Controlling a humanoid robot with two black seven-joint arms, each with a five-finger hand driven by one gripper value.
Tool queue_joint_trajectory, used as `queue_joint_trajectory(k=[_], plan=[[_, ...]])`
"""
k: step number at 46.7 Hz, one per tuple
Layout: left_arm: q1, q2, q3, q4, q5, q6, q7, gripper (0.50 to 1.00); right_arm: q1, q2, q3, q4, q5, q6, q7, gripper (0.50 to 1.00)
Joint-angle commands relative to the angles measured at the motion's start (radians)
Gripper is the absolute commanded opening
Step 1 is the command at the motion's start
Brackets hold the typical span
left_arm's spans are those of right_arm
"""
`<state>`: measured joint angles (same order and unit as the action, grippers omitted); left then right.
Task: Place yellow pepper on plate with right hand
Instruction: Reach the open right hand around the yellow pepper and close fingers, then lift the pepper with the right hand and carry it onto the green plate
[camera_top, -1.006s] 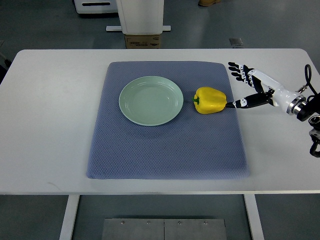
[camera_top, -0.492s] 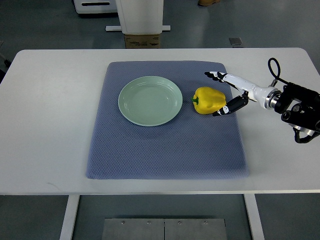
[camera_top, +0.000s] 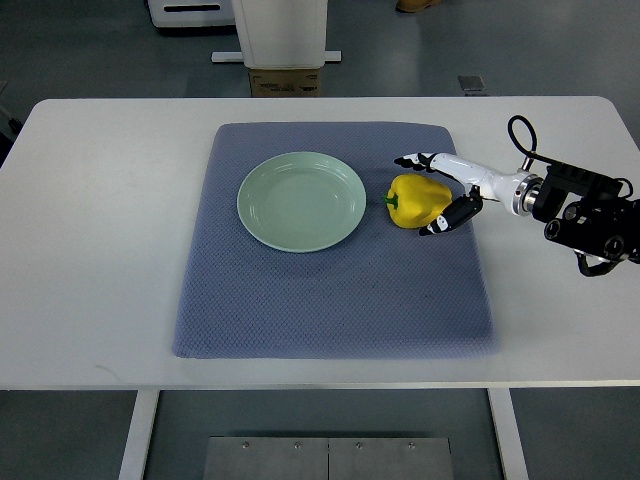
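The white bench (camera_top: 90, 250) carries a blue-grey mat (camera_top: 330, 290) that runs from the near edge up toward the far side. On the mat, the right robot hand (camera_top: 440, 195) comes in from the right edge on a white forearm with black cabling at the wrist. Its fingers are spread around the yellow pepper (camera_top: 418, 200): the black-tipped thumb (camera_top: 440, 222) lies at the pepper's near right side and the other fingers (camera_top: 412, 160) reach over its far side. Whether they actually press on the pepper cannot be told. The pepper lies on the mat between thumb and fingers, its green stem pointing left, away from the palm. Just left of the pepper and of the robot hand sits the pale green plate (camera_top: 255, 205), apart from the pepper by a narrow strip of mat.
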<state>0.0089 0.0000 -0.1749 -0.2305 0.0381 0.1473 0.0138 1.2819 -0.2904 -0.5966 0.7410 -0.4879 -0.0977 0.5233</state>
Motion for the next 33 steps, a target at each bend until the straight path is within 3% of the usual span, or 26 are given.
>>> queue_joint_trajectory(k=[1,4,10,13,15,33], plan=[[0.000,0.000,0.000,0.000,0.000,0.000,0.000,1.000,0.007,0.002,-0.014,-0.002,0.000,0.000,0.003,0.811],[0.000,0.000,0.000,0.000,0.000,0.000,0.000,1.000,0.007,0.000,-0.015,-0.002,0.000,0.000,0.003,0.790],[0.000,0.000,0.000,0.000,0.000,0.000,0.000,1.000,0.007,0.002,-0.017,-0.002,0.000,0.000,0.003,0.682],[0.000,0.000,0.000,0.000,0.000,0.000,0.000,1.000,0.007,0.002,-0.017,-0.002,0.000,0.000,0.003,0.592],[0.000,0.000,-0.002,-0.001,0.000,0.000,0.000,1.000,0.007,0.002,-0.017,-0.002,0.000,0.000,0.003,0.500],[0.000,0.000,0.000,0.000,0.000,0.000,0.000,1.000,0.014,0.000,-0.005,-0.003,0.014,-0.004,0.088,0.500]])
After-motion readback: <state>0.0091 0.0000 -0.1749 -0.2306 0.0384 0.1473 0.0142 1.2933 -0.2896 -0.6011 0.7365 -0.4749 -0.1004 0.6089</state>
